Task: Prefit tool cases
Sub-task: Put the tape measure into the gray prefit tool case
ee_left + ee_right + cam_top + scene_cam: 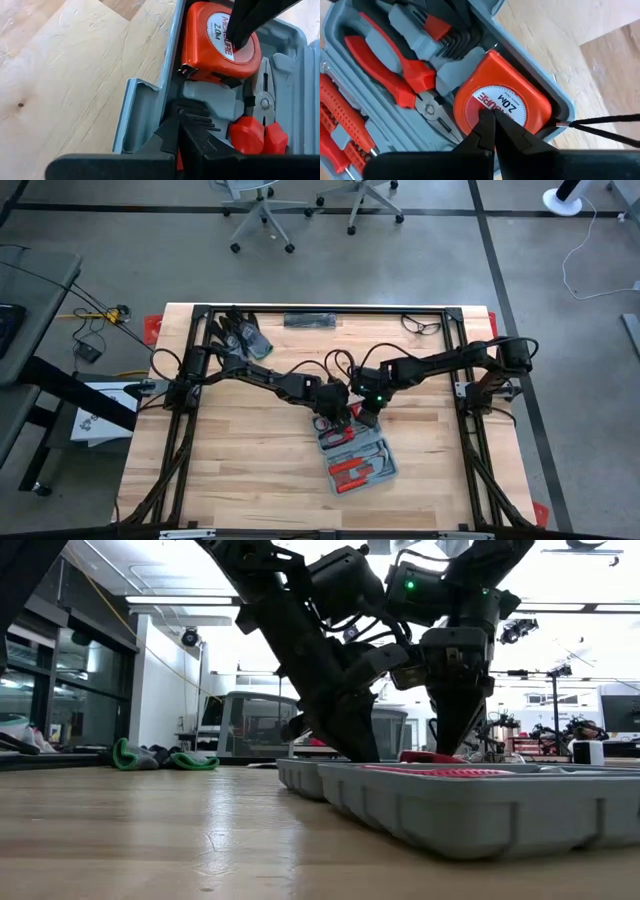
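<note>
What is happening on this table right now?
Two robot arms work over an open tool case lying on the wooden table. The right claw, shut, presses its tips on the orange tape measure in its recess. The left claw, also shut, is down at the hex keys beside it. Red pliers lie in the case.

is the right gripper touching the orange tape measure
Touching: the right wrist view shows the shut right gripper tips pressed on the tape measure label.
</note>
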